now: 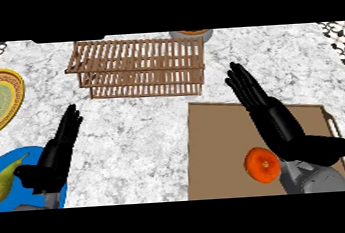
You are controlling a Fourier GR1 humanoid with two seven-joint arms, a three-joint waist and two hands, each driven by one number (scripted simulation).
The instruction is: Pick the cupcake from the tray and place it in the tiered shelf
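— While the right hand (pixel 283 124) hangs over the tray (pixel 214 151), where does the cupcake (pixel 261 164) sit?

— On the near part of the tray, just beside that hand's wrist, on its left. It shows from above as an orange round, and nothing holds it.

— And the fingers of that hand?

— Straight and lying together, pointing far and to the left, with the thumb out to the right. They grip nothing. The left hand (pixel 56 150) is much the same, with its fingers straight. It rests at the near left beside a blue plate (pixel 22 152) with a pear (pixel 2 184) on it.

— How would you expect the cupcake to handle?

— Light, I judge, and soft on top, so a squeeze there would likely crush it. The base should be stiffer. Thumb on one side and fingers on the other, low round the base, looks the safest hold.

— Then where does it go?

— The tiered shelf (pixel 139 65) stands at the far side, left of the tray and well apart from the cupcake. Its slatted levels look shallow, so I would carry the cupcake in upright.
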